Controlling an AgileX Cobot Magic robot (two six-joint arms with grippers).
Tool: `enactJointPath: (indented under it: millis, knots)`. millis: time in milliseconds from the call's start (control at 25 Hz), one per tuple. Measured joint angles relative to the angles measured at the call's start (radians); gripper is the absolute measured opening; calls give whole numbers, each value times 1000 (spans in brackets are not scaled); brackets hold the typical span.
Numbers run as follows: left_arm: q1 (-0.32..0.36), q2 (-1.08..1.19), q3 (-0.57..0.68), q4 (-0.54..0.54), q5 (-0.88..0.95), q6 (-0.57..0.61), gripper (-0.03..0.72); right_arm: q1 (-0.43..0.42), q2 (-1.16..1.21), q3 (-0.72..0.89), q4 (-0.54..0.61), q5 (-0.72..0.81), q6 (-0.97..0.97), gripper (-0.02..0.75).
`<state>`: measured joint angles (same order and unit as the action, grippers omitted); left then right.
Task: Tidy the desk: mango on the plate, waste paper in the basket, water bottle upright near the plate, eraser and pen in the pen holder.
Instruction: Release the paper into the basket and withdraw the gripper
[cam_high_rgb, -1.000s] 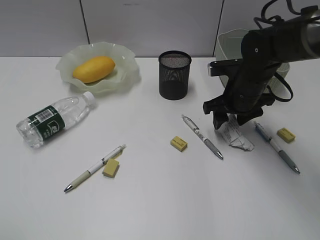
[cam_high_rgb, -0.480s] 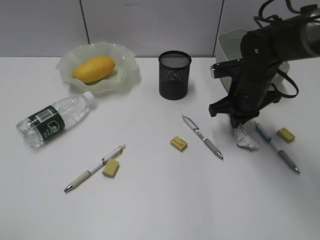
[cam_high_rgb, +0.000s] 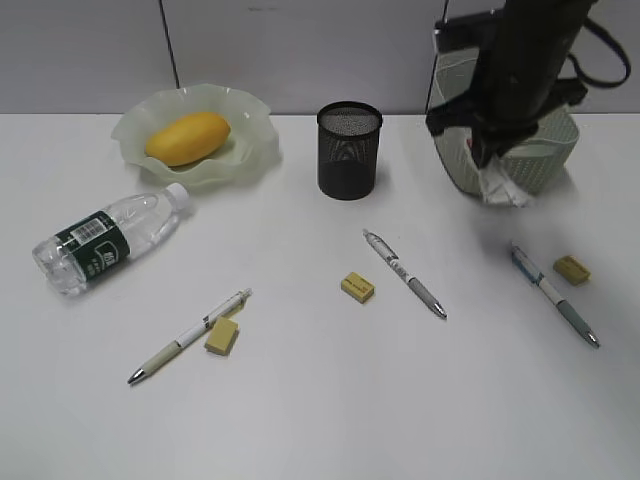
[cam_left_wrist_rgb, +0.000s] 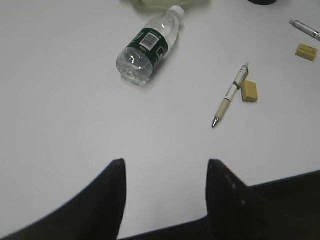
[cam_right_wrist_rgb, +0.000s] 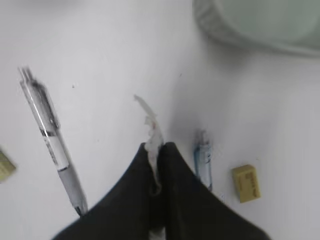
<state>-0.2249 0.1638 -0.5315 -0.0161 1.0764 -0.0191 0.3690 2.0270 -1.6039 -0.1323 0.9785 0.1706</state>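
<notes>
So, here is where I stand.
Mango: the mango (cam_high_rgb: 187, 137) already lies on the plate (cam_high_rgb: 255, 150); done.
Waste paper: my right gripper (cam_right_wrist_rgb: 159, 150) has its jaws closed on the waste paper (cam_high_rgb: 503, 186), lifted clear of the desk (cam_high_rgb: 320, 400) in front of the basket (cam_high_rgb: 540, 160); not yet dropped in.
Water bottle: the water bottle (cam_high_rgb: 105, 238) lies on its side, near the plate; not stood up.
Pens and erasers: three pens and three erasers lie loose on the desk; the pen holder (cam_high_rgb: 349, 150) looks empty.
Left gripper: my left gripper (cam_left_wrist_rgb: 165, 172) hangs with jaws apart, holding nothing.
</notes>
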Motion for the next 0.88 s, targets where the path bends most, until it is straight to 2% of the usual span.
enactJointPath:
  millis: [200,360,880]
  knots:
    - [0,0,0,0,0,0,393,0,-3,-183,-90,30,-4,34]
    - [0,0,0,0,0,0,393,-23,-3,-270,-159,-20,-4,32]
    - [0,0,0,0,0,0,393,-162,64,-283,-168,-333,14,28]
